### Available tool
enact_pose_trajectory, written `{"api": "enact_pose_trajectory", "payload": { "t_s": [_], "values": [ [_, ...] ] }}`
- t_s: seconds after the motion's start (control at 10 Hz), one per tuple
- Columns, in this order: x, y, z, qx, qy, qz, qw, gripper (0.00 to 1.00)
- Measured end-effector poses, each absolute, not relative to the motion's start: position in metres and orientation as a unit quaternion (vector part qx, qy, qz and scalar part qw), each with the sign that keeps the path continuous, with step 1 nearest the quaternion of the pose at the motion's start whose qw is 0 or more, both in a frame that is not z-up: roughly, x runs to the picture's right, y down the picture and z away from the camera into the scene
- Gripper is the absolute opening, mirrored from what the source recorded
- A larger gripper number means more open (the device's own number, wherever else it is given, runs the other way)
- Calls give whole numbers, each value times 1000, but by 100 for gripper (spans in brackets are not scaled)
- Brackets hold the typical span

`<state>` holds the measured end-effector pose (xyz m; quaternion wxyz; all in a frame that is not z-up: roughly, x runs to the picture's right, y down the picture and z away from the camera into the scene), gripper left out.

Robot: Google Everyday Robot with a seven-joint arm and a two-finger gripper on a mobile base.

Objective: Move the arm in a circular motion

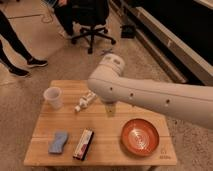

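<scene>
Our claw (pixel 109 108) hangs below the wrist over the middle of the table (pixel 107 150), only its pale lower end showing beneath the big white arm (pixel 150 95), so we cannot tell how it is set, and nothing appears to be carried in it. The arm itself is the thing the task concerns: it reaches in from the right edge and bends down at the rounded joint above the table's centre. To trace a clean circle, we judge it best to keep the claw at one steady height above the wood and sweep evenly, without dipping. The bottle (pixel 85 101) lies on its side just left of the claw, so we should keep the loop clear of it. The cup (pixel 53 97) stands farther left, near the table's back corner. The orange bowl (pixel 140 137) sits to the front right, and the sponge (pixel 58 142) and a small box (pixel 84 144) lie along the front edge. An office chair (pixel 92 20) stands well behind, on the floor.
</scene>
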<state>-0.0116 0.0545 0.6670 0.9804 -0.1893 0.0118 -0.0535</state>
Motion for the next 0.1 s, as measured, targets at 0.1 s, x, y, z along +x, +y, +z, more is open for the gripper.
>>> {"api": "enact_pose_trajectory", "payload": {
  "t_s": [0.1],
  "values": [
    [-28,56,672,-192,6,-65,979,80]
  ]
}}
